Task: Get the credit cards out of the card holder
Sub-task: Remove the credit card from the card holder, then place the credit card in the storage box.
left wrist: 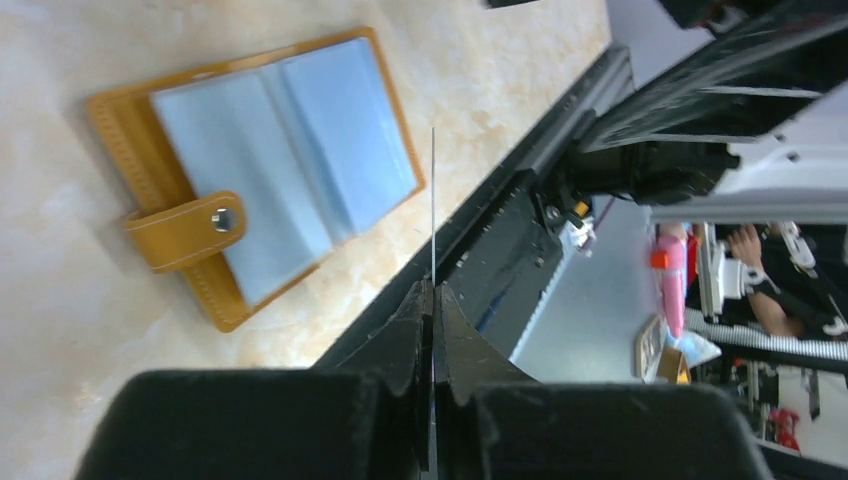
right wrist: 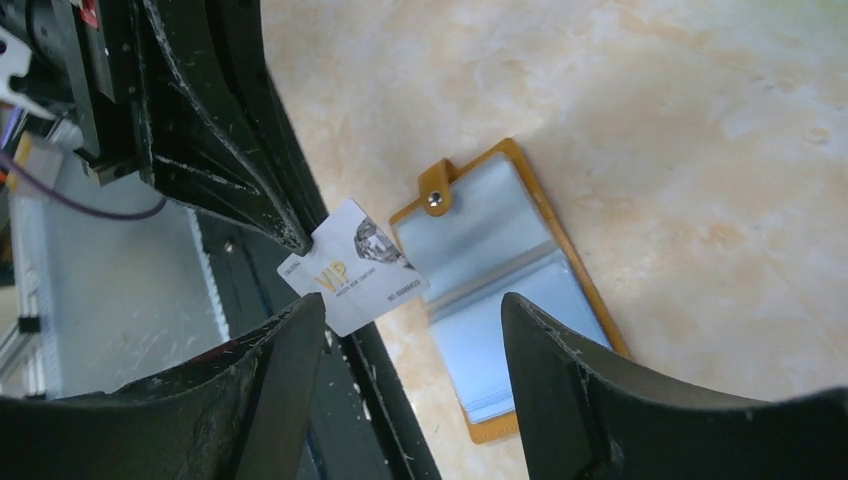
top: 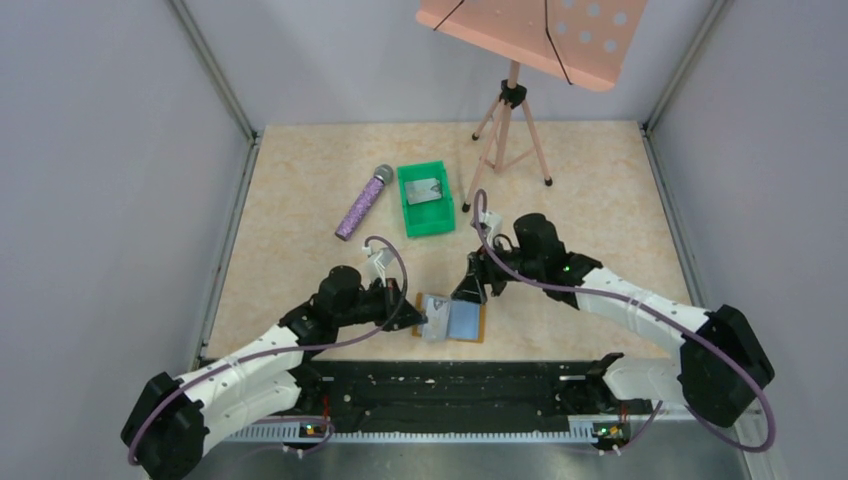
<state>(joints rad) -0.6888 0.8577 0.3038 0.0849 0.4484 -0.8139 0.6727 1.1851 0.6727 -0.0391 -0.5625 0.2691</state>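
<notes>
The tan card holder (top: 466, 321) lies open on the table near the front edge, its pale blue pockets facing up. It also shows in the left wrist view (left wrist: 270, 170) and the right wrist view (right wrist: 510, 290). My left gripper (top: 418, 318) (left wrist: 433, 285) is shut on a silvery credit card (right wrist: 352, 265), held over the left half of the holder. The left wrist view shows that card edge-on as a thin line (left wrist: 433, 200). My right gripper (top: 470, 290) (right wrist: 412, 300) is open and empty above the holder. Another silvery card (top: 427, 189) lies in the green bin.
The green bin (top: 425, 198) stands mid-table behind the holder. A purple microphone (top: 362, 203) lies left of it. A pink music stand on a tripod (top: 512, 110) stands at the back right. A black rail (top: 450, 380) runs along the near edge. Grey walls enclose the table.
</notes>
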